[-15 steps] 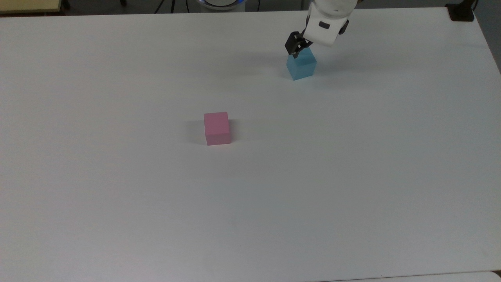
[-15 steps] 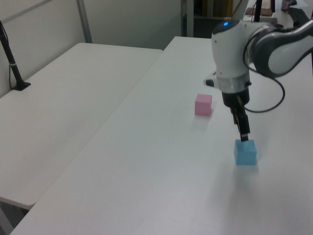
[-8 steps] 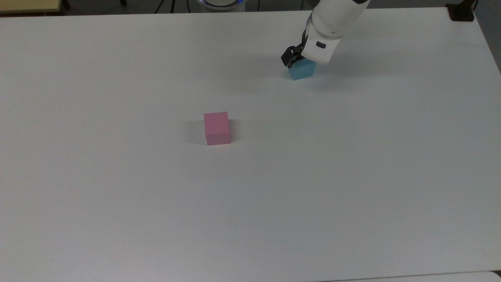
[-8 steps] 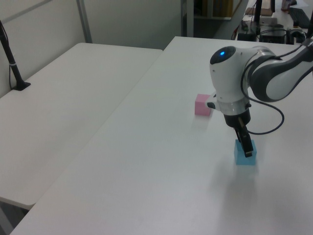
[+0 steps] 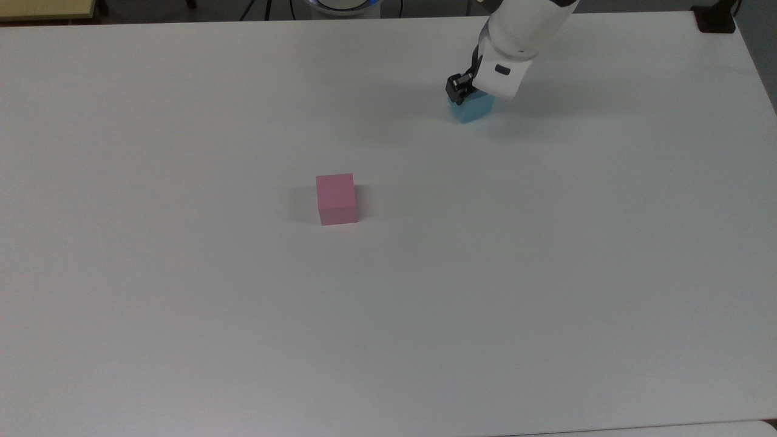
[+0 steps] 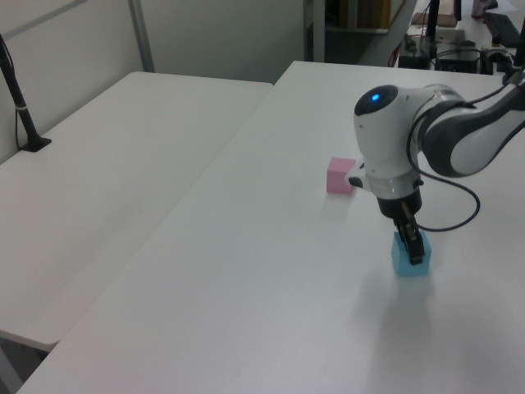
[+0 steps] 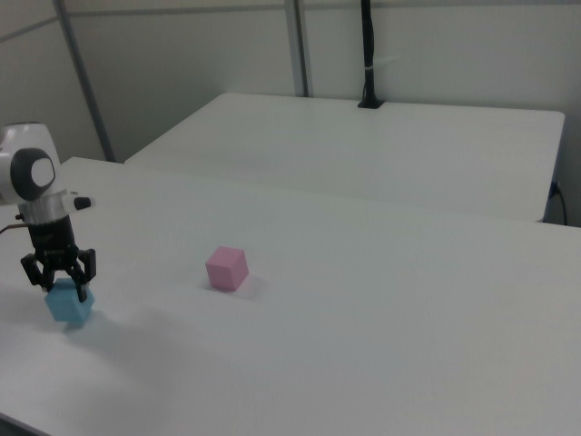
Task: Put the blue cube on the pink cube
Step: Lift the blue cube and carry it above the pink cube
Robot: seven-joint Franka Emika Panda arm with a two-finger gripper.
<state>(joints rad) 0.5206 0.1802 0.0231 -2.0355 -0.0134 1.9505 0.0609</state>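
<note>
A: Where is the gripper (image 7: 59,283) at this moment?
B: Low over the blue cube (image 7: 69,304), which it is just lifting from the white tabletop (image 5: 388,303) near the far edge in the top view. In the right view the two black fingers (image 7: 84,269) straddle the cube's top, one on each side.
A: Are they clamped on it?
B: Yes, they have just closed on it, and the pads grip its faces. In the left view one finger (image 6: 414,246) hangs down in front of the blue cube (image 6: 409,258), which is tilted in the fingers' grip.
A: And the pink cube (image 5: 336,198)?
B: It stands alone near the tabletop's middle in the top view, well apart from the blue cube (image 5: 474,110), toward the top view's left and nearer the camera. In the right view the pink cube (image 7: 226,268) lies to the right of the gripper
</note>
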